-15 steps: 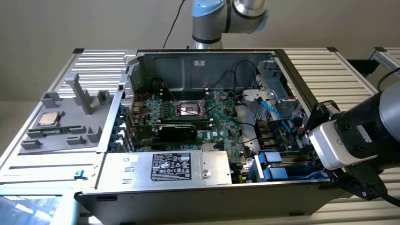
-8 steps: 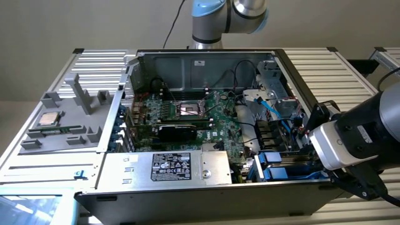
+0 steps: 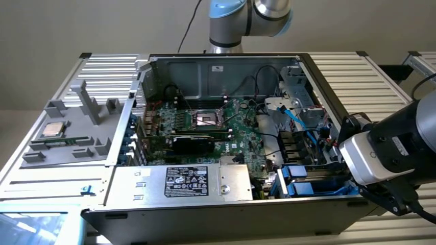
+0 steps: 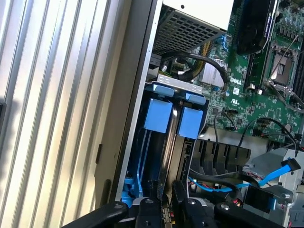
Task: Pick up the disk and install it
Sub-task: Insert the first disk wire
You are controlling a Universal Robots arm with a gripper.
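Gripper (image 3: 398, 201) is hanging near the computer case's (image 3: 225, 214) drive bay (image 3: 310, 178) on the exterior view's right (clamping or not, I cannot tell). Through the wrist view, the disk (image 4: 156, 116) is sitting in that bay beside a second blue carrier (image 4: 192, 122); it is looking rigid, fragile, best taken by its carrier edges.

disk (image 4: 157, 115): smooth blue plastic frame | table (image 4: 47, 95): ribbed metal | case (image 3: 225, 219): matt grey metal

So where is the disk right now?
The disk sits inside the open computer case, in its corner at the exterior view's lower right, just right of the silver power-supply box and close beside the arm.
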